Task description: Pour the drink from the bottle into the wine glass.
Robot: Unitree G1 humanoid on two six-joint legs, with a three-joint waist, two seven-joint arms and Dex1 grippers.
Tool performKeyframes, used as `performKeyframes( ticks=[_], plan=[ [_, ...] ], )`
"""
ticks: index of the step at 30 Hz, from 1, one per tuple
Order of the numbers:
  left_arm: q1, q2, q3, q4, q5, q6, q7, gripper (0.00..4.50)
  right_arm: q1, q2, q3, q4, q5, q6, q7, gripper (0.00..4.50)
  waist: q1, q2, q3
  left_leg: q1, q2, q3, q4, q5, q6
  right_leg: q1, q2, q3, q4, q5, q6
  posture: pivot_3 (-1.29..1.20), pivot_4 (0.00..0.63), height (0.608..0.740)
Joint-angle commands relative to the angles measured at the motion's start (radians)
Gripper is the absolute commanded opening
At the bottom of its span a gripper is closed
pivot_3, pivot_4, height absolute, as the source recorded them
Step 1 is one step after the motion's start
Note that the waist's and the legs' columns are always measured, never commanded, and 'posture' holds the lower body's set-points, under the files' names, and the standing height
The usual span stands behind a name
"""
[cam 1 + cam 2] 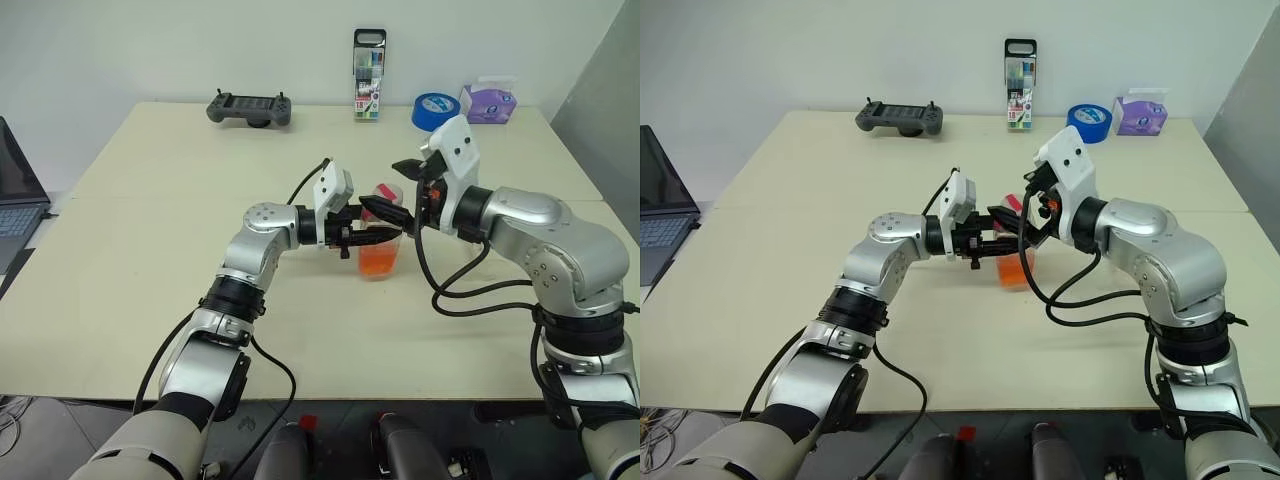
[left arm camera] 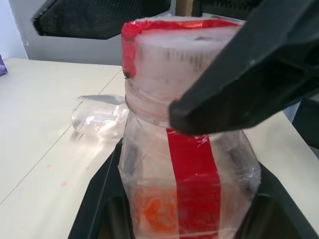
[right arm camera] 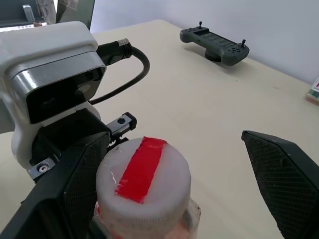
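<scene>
Bottle (image 1: 379, 245) of orange drink (image 1: 378, 262) stands mid-table, squeezed tight by the left gripper (image 1: 366, 236). Right gripper (image 3: 164, 199) sits wide open around the cap (image 3: 143, 177). Close gently, twist, keep the bottle straight. Wine glass (image 2: 97, 117) lies toppled at three o'clock.

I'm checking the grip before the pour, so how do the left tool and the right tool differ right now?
The left tool is shut on the bottle; the right tool is open. The left tool points level at the bottle's body; the right tool's fingers flank the cap without closing. Both have black fingers.
</scene>
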Motion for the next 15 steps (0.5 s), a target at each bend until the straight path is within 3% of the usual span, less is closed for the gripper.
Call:
performKeyframes(
  ticks=[1, 15],
  plan=[
    [-0.028, -0.004, 0.019, -0.017, -0.011, -0.028, -0.015, 1.76, 0.009, -0.029, -0.047, -0.026, -0.003, -0.011, 0.002, 4.50, 0.000, 0.000, 0.000, 0.000, 0.000, 0.000, 0.000, 0.000, 0.000, 0.000, 0.000, 0.000, 0.000, 0.000, 0.000, 0.00, 0.150, 0.740],
    [-0.028, 0.000, 0.020, -0.013, -0.005, -0.033, -0.021, 1.76, 0.054, -0.077, -0.077, -0.097, 0.085, 0.001, 0.079, 4.50, 0.000, 0.000, 0.000, 0.000, 0.000, 0.000, 0.000, 0.000, 0.000, 0.000, 0.000, 0.000, 0.000, 0.000, 0.000, 0.00, 0.150, 0.740]
  ],
)
